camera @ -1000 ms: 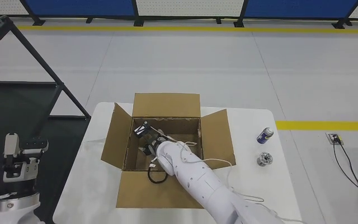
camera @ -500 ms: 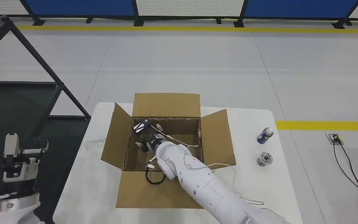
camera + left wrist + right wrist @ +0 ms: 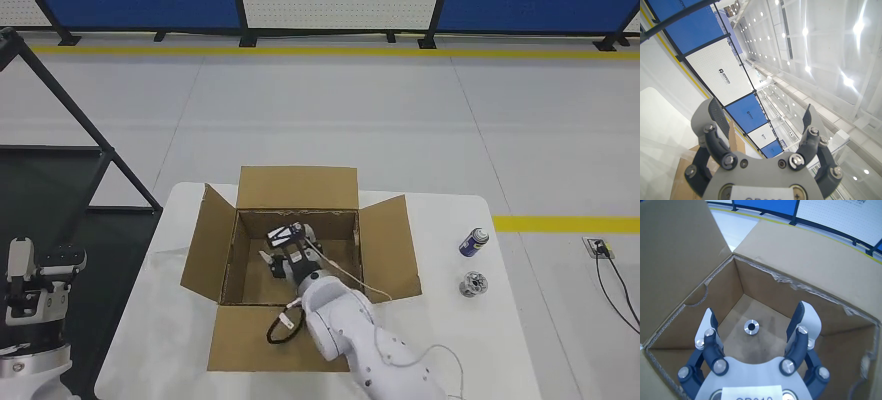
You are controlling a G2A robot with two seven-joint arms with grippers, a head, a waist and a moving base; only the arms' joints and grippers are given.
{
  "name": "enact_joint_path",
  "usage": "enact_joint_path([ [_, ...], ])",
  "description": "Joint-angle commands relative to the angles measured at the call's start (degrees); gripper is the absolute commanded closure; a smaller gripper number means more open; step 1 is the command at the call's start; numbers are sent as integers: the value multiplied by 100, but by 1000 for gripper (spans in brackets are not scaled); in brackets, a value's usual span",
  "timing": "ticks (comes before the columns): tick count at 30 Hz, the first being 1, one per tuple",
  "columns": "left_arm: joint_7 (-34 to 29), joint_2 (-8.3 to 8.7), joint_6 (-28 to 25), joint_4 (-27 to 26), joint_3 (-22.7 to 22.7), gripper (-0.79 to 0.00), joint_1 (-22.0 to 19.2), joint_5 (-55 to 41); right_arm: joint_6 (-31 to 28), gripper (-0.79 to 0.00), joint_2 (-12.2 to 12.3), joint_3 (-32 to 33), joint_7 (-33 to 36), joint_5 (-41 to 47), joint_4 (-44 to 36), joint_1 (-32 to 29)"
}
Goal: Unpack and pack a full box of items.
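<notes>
White table (image 3: 160, 330) comes first, the biggest thing. In its middle sits a cardboard box (image 3: 297, 187). All four flaps are folded out, so an arm can go straight down inside.

The right gripper (image 3: 755, 308) hangs above the box near its middle. Its jaws are wide apart and hold nothing, ready to close on something. The left gripper (image 3: 761, 106) points up at the ceiling. Its jaws are wide and empty too, and it is out of the way.

At 3 o'clock from the box, on bare table, stands a blue can (image 3: 473, 241). At 4 o'clock is a little metal part (image 3: 473, 285). They look unpacked already, and they sit well apart from the box so they don't block it.

Smallest is a shiny metal ring (image 3: 751, 327) on the box floor, hole facing up. I think it is toward the 11 o'clock corner. It touches no wall, so a finger should fit on each side. The walls are tall with torn edges, so the arm should lift straight up or it may bump one.
</notes>
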Motion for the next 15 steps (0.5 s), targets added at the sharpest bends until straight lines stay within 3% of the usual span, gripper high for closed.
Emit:
enact_joint_path([
  [1, 0, 0, 0, 0, 0, -785, 0, 0, 24, -785, 110, 291, 153, -313, -709, -476],
  [9, 0, 0, 0, 0, 0, -785, 0, 0, -439, -785, 455, 1487, 707, -875, -2976, -2210],
  [15, 0, 0, 0, 0, 0, -785, 0, 0, -857, -785, 616, 2387, 374, -616, -4101, -3503],
])
